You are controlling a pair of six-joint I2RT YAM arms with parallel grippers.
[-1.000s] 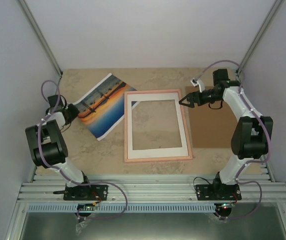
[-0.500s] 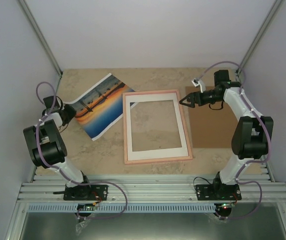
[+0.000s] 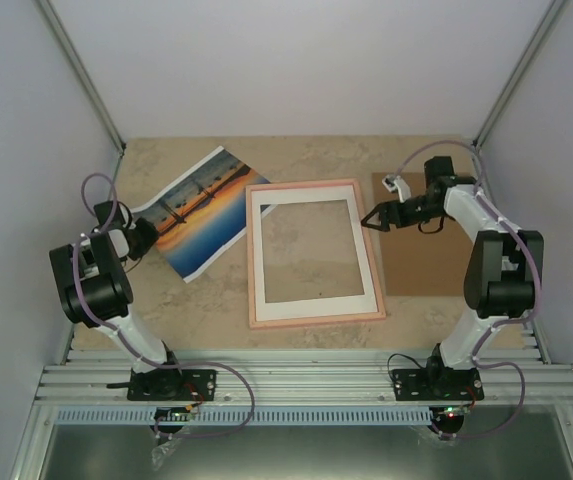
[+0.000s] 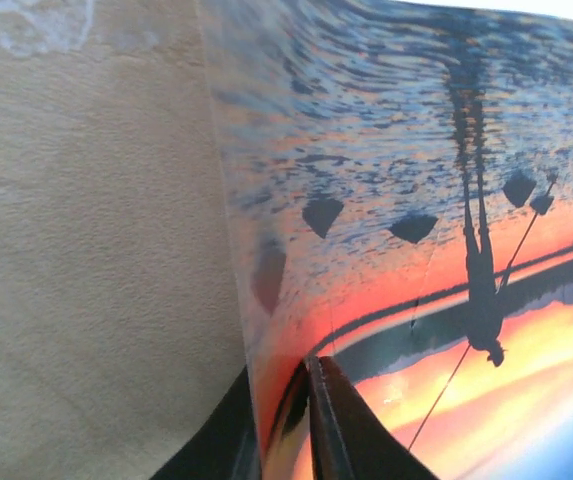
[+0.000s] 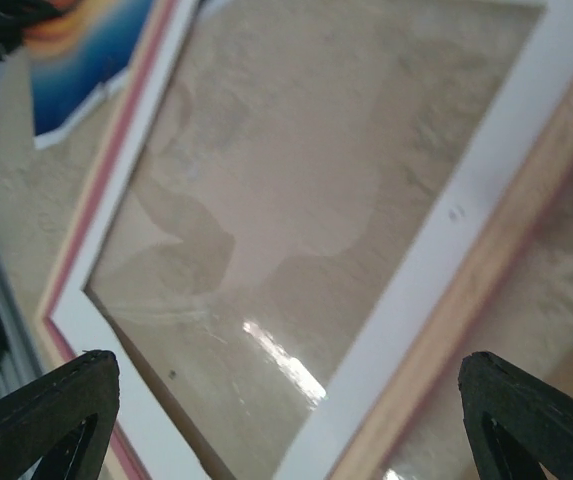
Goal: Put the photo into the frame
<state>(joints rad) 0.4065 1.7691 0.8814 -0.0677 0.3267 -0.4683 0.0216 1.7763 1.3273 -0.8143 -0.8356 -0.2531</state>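
Note:
The photo (image 3: 198, 208), an orange sunset over blue water with a white border, lies tilted at the back left, its left end lifted. My left gripper (image 3: 142, 234) is shut on the photo's left edge; in the left wrist view the print (image 4: 416, 200) curls up between the dark fingers (image 4: 351, 430). The pink frame (image 3: 314, 250) with a white inner mat lies flat in the middle, the table showing through its glass (image 5: 266, 200). My right gripper (image 3: 374, 217) is open and empty, hovering over the frame's right edge (image 5: 486, 290).
A plain brown cardboard sheet (image 3: 421, 250) lies right of the frame, partly under my right arm. White walls and metal posts close in the back and sides. A metal rail (image 3: 306, 385) runs along the near edge.
My left gripper has pulled the photo a little to the left and shifted its hold. My right gripper has come down and slightly forward along the frame's right edge.

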